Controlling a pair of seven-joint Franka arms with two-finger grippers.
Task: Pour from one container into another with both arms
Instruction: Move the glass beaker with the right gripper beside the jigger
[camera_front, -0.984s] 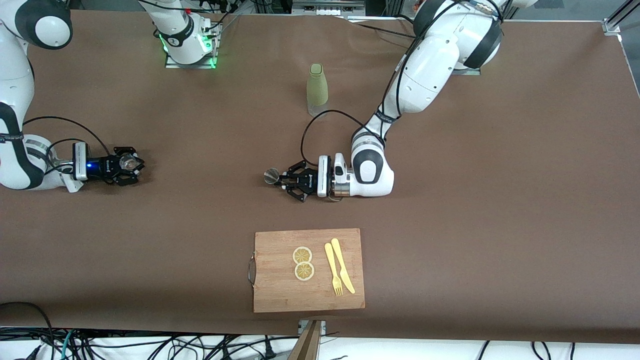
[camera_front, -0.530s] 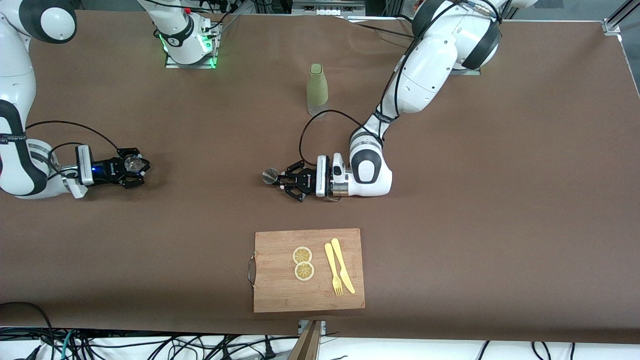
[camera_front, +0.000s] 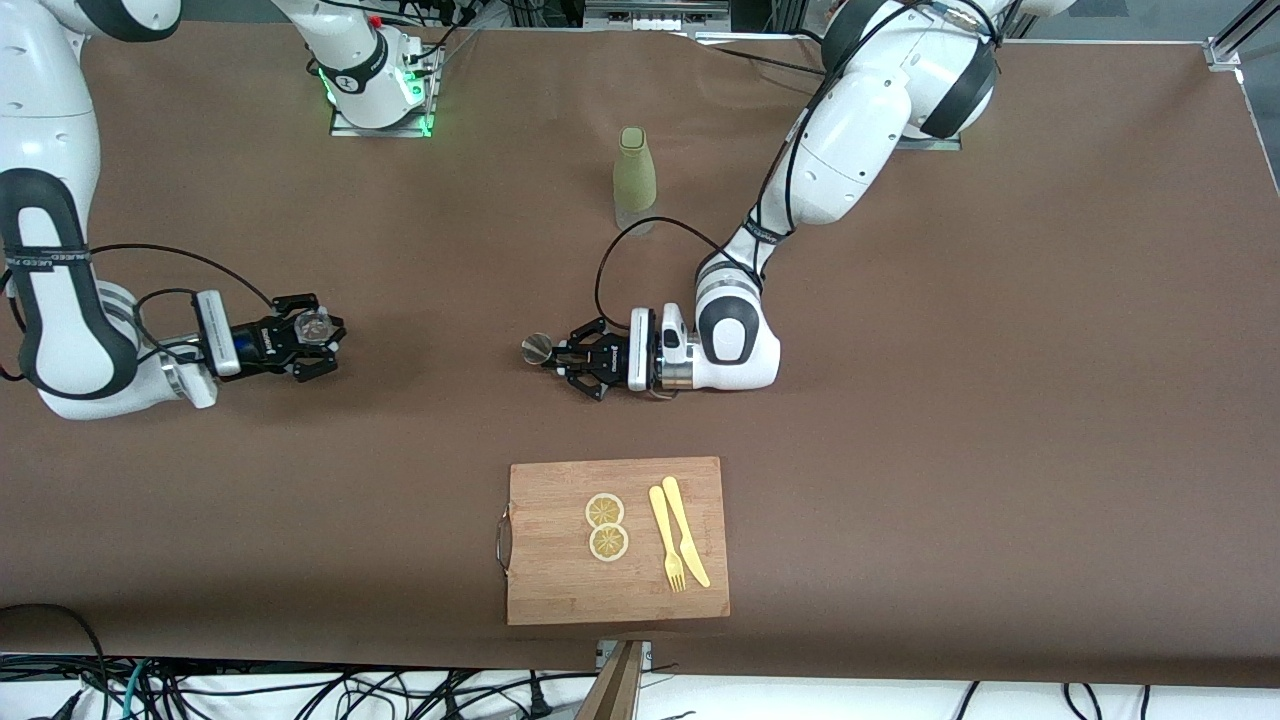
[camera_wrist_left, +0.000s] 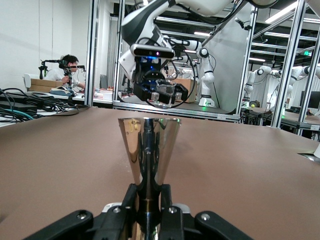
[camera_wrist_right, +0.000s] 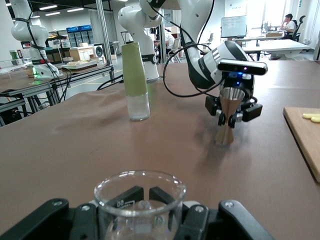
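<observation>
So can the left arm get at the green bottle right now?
Probably not yet: the left gripper is shut on a metal jigger, so it has no free fingers. The path itself looks free, with only bare table between it and the green bottle.

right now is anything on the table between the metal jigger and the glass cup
Nothing visible. The left tool is shut on the metal jigger and the right tool on the glass cup, with only bare table between. The bottle and cutting board sit off that line.
</observation>
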